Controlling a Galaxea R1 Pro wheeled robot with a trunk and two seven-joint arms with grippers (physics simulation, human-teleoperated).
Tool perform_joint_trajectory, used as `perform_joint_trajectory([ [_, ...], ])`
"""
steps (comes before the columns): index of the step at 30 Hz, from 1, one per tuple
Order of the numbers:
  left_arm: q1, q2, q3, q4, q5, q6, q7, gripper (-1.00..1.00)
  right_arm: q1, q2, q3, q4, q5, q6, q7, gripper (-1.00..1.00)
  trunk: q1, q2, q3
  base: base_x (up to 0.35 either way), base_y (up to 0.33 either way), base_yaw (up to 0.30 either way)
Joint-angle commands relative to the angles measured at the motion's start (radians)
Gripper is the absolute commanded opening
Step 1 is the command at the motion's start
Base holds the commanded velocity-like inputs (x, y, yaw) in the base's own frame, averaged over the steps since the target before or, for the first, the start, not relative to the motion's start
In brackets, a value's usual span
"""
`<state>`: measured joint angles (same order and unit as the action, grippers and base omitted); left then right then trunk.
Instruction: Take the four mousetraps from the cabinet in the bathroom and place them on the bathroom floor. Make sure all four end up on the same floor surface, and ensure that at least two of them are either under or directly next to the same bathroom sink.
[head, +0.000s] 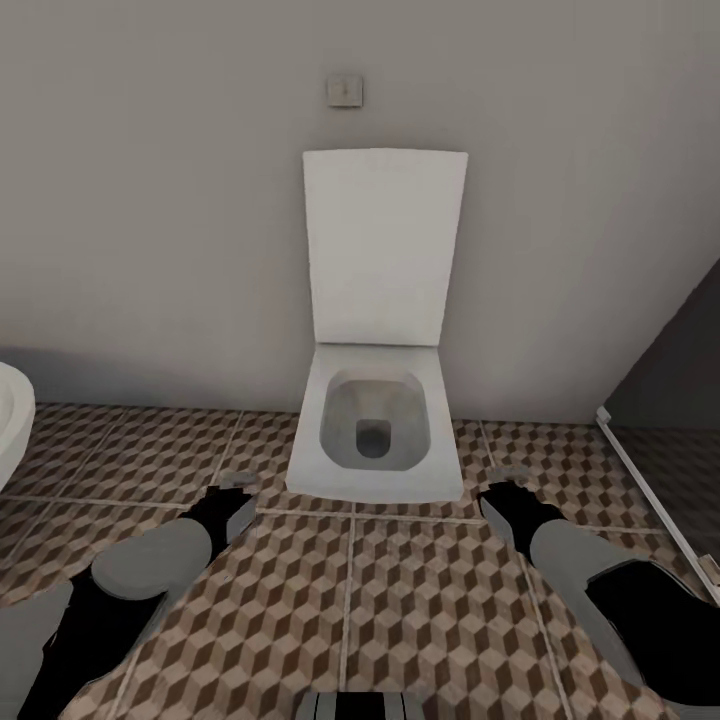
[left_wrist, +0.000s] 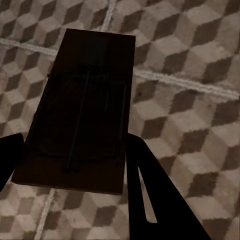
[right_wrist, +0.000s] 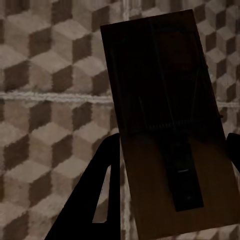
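Facing a plain grey wall (head: 150, 200). White toilet (head: 375, 440) dead ahead of me, squared-off bowl, lid (head: 384, 245) raised upright against the wall, dark water at the bottom of the bowl. Small pale flush plate (head: 344, 90) mounted on the wall above the lid. At my left edge, a curved white rim of a sink (head: 12, 420). To my right, a dark glass panel (head: 670, 400) with a white frame strip (head: 650, 490) running along its base.

A white toilet (head: 375, 420) stands with its lid up against a plain grey wall (head: 150, 200). A small switch plate (head: 344, 90) sits above it. Cube-patterned tiles (head: 420, 600) cover the floor.
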<state>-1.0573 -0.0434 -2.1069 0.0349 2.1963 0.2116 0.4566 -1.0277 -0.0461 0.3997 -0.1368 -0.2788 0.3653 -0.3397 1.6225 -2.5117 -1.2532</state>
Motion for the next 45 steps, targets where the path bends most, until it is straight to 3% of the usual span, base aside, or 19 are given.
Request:
perform_joint_trajectory([
  [1,-0.004,0.000,0.001,0.002,-0.001,0.006,-0.002,-1.00,-0.002,0.000,-0.001,0.001,-0.003,0.004,0.001,-1.00,0.000,0.000,0.000,0.000,0.000,0.000],
  [7,-0.017,0.015,0.001,0.008,-0.003,0.010,-0.035,-1.00,-0.009,0.002,0.001,0.007,-0.002,0.025,0.004,-1.00,0.000,0.000,0.000,0.000,0.000,0.000],
  [13,-0.017,0.004,-0.001,0.006,-0.005,0.000,-0.053,-1.00,-0.008,0.004,0.001,0.007,-0.002,0.024,0.005,-1.00,0.000,0.000,0.000,0.025,0.000,0.000],
  [36,-0.017,-0.001,-0.003,-0.010,-0.008,0.010,-0.061,-1.00,0.000,0.004,0.001,0.009,-0.004,0.026,0.012,-1.00,0.000,0.000,0.000,0.316,0.000,0.000],
  [45,-0.015,0.006,-0.005,-0.036,-0.010,0.003,-0.060,-1.00,0.008,0.002,0.001,0.011,-0.002,0.023,0.014,-1.00,0.000,0.000,0.000,0.078,0.000,0.000],
])
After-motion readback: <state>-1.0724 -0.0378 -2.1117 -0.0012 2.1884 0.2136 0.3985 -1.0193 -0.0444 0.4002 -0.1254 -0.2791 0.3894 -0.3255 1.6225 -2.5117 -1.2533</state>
